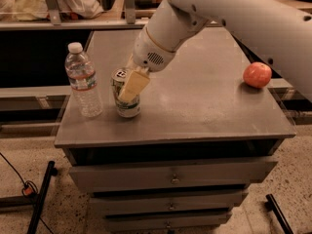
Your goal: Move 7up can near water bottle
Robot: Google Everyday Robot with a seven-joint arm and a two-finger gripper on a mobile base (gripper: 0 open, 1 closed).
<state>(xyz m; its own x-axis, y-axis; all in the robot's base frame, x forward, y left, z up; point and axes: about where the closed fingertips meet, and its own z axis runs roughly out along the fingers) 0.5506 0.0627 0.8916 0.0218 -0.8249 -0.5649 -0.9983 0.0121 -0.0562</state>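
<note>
The 7up can (127,106) stands slightly tilted on the grey table top (204,106), just right of the water bottle (84,81), a short gap between them. The bottle is upright near the table's left front corner, clear with a white cap. My gripper (130,87) reaches down from the upper right on the white arm and is shut on the can, its pale finger (133,87) lying across the can's front. The can's front is partly hidden by the gripper.
A round red-orange fruit (257,75) lies near the table's right edge. The table is a drawer cabinet (170,179). A shelf with pale bags (73,1) runs behind. A black stand leg (41,194) is on the floor at the left.
</note>
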